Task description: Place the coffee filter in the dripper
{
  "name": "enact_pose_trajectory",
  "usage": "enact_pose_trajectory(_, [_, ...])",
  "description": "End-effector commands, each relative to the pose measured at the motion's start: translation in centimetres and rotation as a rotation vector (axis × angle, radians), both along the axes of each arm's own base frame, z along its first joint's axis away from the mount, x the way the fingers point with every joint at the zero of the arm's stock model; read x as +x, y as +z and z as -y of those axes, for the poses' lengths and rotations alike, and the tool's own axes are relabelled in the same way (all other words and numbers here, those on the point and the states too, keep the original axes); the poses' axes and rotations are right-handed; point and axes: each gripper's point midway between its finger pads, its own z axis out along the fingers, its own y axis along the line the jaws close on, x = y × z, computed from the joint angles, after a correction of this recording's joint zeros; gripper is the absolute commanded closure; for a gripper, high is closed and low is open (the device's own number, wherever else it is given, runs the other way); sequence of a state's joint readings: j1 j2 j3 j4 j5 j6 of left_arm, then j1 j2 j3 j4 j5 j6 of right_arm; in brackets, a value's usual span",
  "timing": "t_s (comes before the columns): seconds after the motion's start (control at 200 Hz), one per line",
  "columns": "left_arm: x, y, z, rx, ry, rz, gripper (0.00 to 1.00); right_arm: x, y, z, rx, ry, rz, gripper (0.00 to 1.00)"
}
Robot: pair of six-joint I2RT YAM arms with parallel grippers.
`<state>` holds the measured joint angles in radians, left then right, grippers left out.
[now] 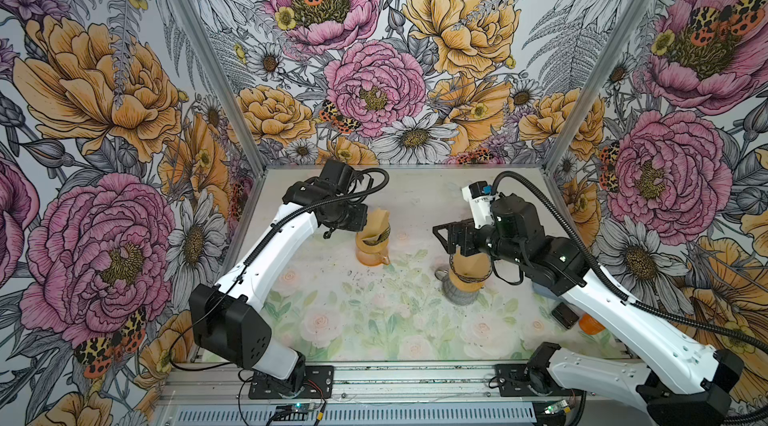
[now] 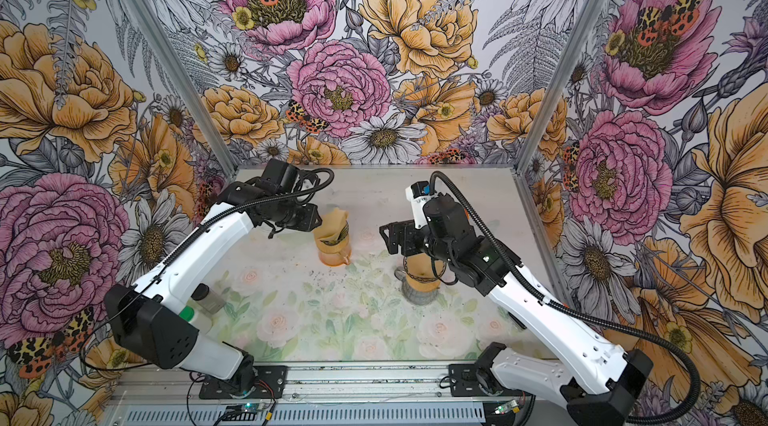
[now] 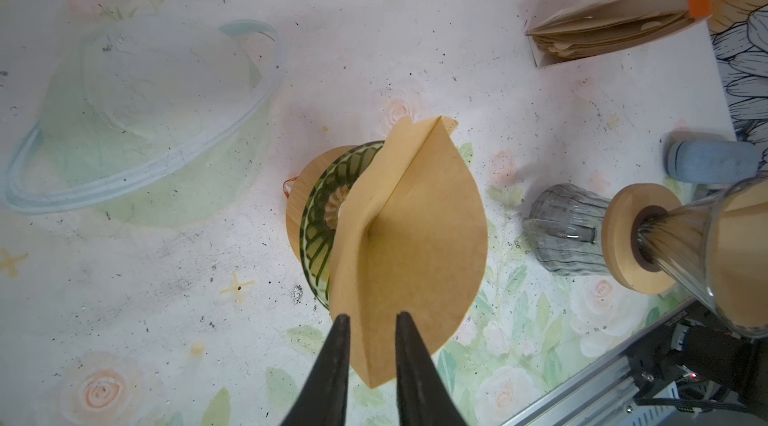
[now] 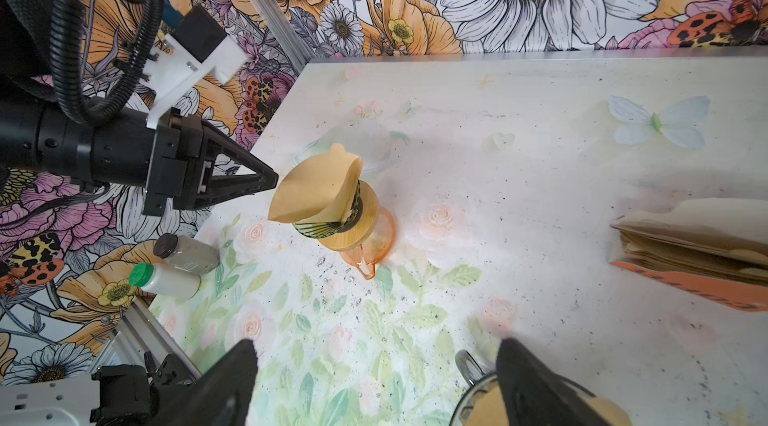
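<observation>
A brown paper coffee filter leans half inside the green ribbed glass dripper. Its upper part sticks out over the rim. The dripper sits on a wooden collar on an orange carafe. My left gripper is at the filter's outer edge. Its jaws stand narrowly apart, and the filter's fold shows in the gap. My right gripper is wide open and holds nothing.
Under the right gripper stands a second clear dripper with a filter on a grey carafe. A filter pack lies at the back right. Two bottles lie front left.
</observation>
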<state>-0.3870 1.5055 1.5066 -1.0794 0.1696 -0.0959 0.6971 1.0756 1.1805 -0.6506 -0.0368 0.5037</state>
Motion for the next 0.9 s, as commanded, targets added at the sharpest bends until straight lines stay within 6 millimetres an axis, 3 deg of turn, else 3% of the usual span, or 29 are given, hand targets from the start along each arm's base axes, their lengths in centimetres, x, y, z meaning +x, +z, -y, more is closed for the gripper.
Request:
enact_pose_trajectory(0.0, [0.2, 1.5, 0.3, -0.035, -0.034, 0.024, 0.79, -0.1, 1.3, 0.2, 0.019, -0.005, 0.049, 0.08])
enact_pose_trajectory(0.405, [0.7, -0.6, 0.8, -0.018, -0.058, -0.040, 0.82, -0.3, 1.2, 0.5, 0.017, -0.007, 0.053, 0.08])
enact_pose_trajectory(0.896, [1.5, -1.6, 2.3, 0.028, -0.094, -0.060, 0.90, -0.4, 0.9, 0.6, 0.012, -0.003, 0.052, 0.08])
